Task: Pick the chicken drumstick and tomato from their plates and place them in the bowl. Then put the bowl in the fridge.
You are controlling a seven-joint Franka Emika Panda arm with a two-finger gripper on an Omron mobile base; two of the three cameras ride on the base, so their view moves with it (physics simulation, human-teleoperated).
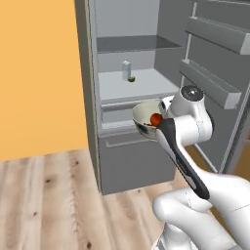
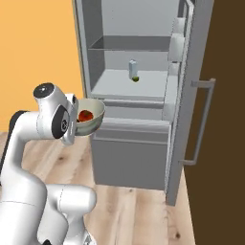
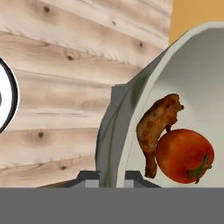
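Deep pale grey-green ceramic bowl (image 3: 131, 113) — rim pinched in my claw (image 3: 111, 177), lumpy brown chicken drumstick (image 3: 155, 127) touching glossy red tomato (image 3: 186, 155) inside — held just short of the open grey metallic fridge (image 1: 90, 122), its pale shelf (image 1: 136, 85) ahead and slightly higher.

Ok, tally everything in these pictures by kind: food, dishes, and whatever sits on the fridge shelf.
Food: 2, the chicken drumstick and the tomato, touching inside the bowl.
Dishes: 1, the bowl, held up before the open fridge.
Fridge shelf items: 2, a pale upright container and a small green thing beside it.
Total: 5.
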